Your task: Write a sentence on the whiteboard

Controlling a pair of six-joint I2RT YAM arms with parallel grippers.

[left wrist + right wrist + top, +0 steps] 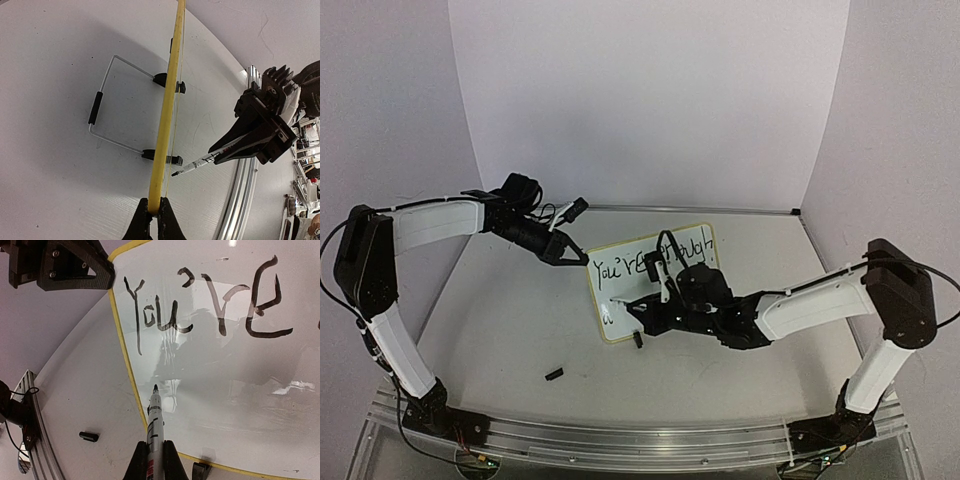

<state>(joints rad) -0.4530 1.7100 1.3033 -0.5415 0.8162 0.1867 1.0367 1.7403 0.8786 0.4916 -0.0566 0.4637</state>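
The whiteboard (650, 290) stands tilted on the table, with my left gripper (578, 255) shut on its upper left corner. In the left wrist view its yellow rim (167, 115) runs edge-on into my left gripper (154, 212). The sentence (200, 305) reads "You're E" in black along the top line, and my right arm hides part of the rest of the sentence (620, 267). My right gripper (155, 460) is shut on a marker (155, 425). The marker's tip sits near the board's lower left, just off the whiteboard's face (225, 390).
The black marker cap (554, 375) lies on the table in front of the board. A wire stand (107, 110) props the board from behind, and a black clip foot (200, 470) shows at its bottom rim. An aluminium rail (640, 440) runs along the near edge.
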